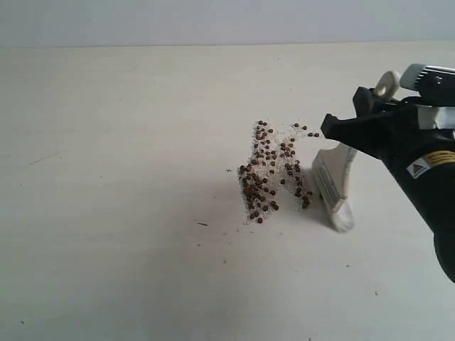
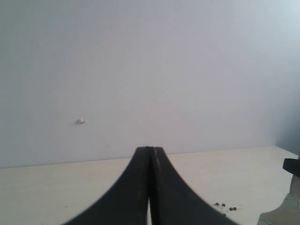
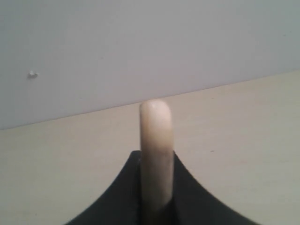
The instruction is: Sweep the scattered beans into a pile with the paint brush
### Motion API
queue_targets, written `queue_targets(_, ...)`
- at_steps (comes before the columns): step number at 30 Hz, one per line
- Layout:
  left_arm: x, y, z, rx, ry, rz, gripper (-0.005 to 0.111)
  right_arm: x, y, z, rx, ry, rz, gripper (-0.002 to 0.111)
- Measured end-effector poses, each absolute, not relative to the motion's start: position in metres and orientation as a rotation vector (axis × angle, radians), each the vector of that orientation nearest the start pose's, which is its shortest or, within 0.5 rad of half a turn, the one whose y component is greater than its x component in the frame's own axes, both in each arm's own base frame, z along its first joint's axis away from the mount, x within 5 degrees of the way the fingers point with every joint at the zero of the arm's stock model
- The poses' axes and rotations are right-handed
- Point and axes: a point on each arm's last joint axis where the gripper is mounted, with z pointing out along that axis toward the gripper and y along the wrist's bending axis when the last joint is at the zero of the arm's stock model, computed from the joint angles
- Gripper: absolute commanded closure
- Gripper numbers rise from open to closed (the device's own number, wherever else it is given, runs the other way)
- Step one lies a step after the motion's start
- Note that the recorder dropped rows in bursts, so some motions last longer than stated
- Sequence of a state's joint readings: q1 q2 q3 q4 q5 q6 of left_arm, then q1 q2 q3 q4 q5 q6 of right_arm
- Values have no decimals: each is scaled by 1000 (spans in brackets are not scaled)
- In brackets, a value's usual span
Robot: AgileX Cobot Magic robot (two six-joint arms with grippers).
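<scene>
Cream-handled, wide flat paint brush (image 1: pixel 333 186) with pale whitish bristles and a silver metal band stands tilted on the pale beige bench (image 1: pixel 106 227). Its bristle edge is down on the surface and its handle rises toward the right of the exterior view. The black right gripper (image 1: pixel 353 130) holds the handle. Its jaws are closed narrowly on it, and in the right wrist view the rounded cream handle (image 3: pixel 155 136) projects up between them.

The tiny round reddish-brown beans (image 1: pixel 269 170) lie in a loose, elongated cluster mixed with pale grit, just beside the brush on its left in the exterior view. The cluster is densest at its lower left; a few beans sit apart at the upper right.

The black left gripper (image 2: pixel 150 161) shows only in its own wrist view. Its jaws are fully closed, tips touching, with nothing between them. A few beans (image 2: pixel 224 205) lie on the bench beyond it.
</scene>
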State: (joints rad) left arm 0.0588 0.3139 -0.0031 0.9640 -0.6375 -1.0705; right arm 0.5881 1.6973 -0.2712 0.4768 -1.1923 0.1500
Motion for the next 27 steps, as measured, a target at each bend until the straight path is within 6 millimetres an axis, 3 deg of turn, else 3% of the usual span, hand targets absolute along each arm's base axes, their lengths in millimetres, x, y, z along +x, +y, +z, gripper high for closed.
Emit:
queue_targets(7,73,-40,227,238,1415,-482,107,227,111,141,126,1745,402,108)
queue_targets(17,73,-40,227,238,1415,-482,107,228,110,139,167,1748,404,108)
queue_targets(27,73,-40,227,238,1415,-482,107,224,105,161,122,1728,334,108)
